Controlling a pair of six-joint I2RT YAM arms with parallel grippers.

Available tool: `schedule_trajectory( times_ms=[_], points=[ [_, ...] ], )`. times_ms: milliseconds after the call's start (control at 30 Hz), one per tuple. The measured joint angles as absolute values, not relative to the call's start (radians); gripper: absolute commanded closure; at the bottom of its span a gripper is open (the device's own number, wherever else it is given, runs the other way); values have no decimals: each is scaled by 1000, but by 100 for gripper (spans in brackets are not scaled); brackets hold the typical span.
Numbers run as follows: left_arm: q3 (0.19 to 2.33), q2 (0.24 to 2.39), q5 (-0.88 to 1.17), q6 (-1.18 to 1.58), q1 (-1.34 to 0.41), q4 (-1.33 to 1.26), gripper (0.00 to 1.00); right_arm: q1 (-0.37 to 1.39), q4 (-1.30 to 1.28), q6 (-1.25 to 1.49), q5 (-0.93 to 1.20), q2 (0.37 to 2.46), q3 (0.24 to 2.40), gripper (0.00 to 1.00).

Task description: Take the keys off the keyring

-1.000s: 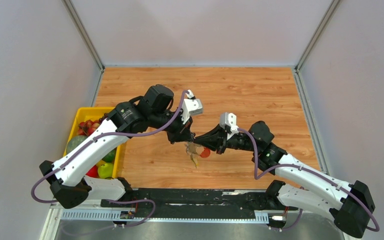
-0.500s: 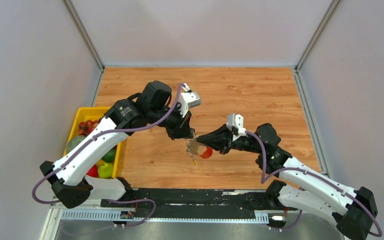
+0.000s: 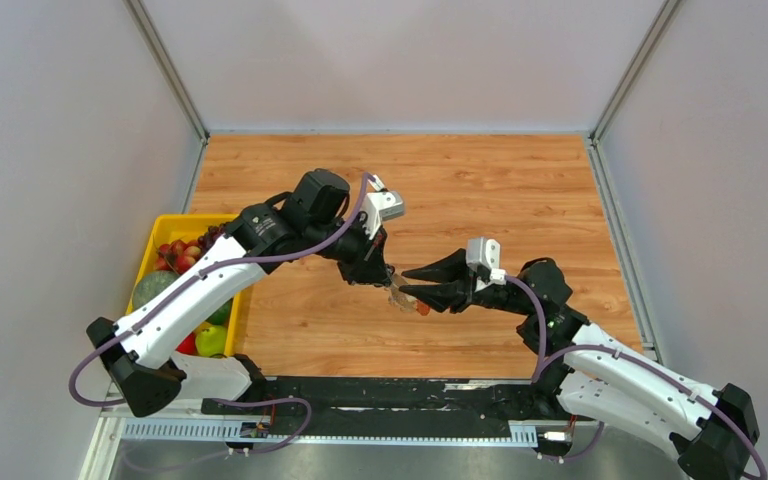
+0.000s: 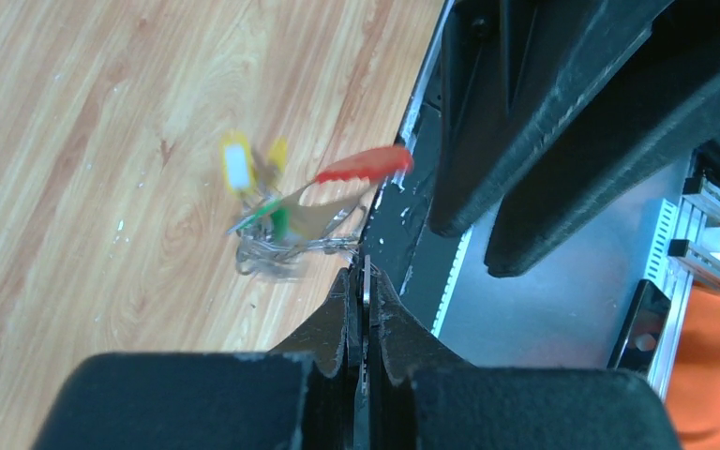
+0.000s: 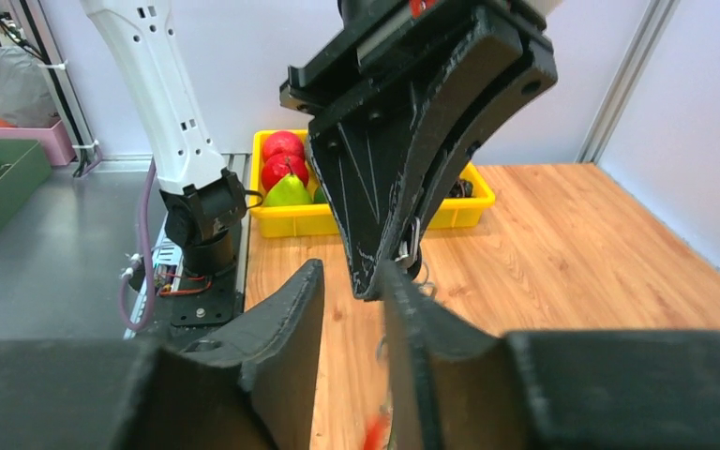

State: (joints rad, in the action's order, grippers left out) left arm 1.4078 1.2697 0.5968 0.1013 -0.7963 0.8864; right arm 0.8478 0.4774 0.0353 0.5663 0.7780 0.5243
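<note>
The room has plain pale walls (image 3: 400, 60) and a wooden table (image 3: 520, 190) with light brown boards. A black strip and a metal rail run along the near edge.

At the left side of the table sits a yellow bin (image 3: 185, 222). In it are red apples (image 5: 283, 159), a green pear (image 5: 289, 192) and more round green fruit.

The key bunch (image 4: 286, 239) hangs in the air above the near middle of the table, between the two arms. It looks blurry. It has a yellow tag (image 4: 234, 165) with a white label too blurred to read, a green key head (image 4: 279, 223) and a red curved piece (image 4: 364, 166).

The left gripper (image 4: 366, 281) is squeezed tight on a thin bit of metal from the bunch. I cannot tell if that bit is a key or the ring. The right gripper (image 5: 352, 281) has its fingers spread apart and holds nothing. The left gripper's tip points into that gap.
</note>
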Motion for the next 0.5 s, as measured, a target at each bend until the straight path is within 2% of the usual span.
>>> schedule_trajectory(
  times_ms=[500],
  points=[
    [1409, 1185, 582, 25, -796, 897, 100, 849, 480, 38, 575, 848, 564, 68]
  ],
)
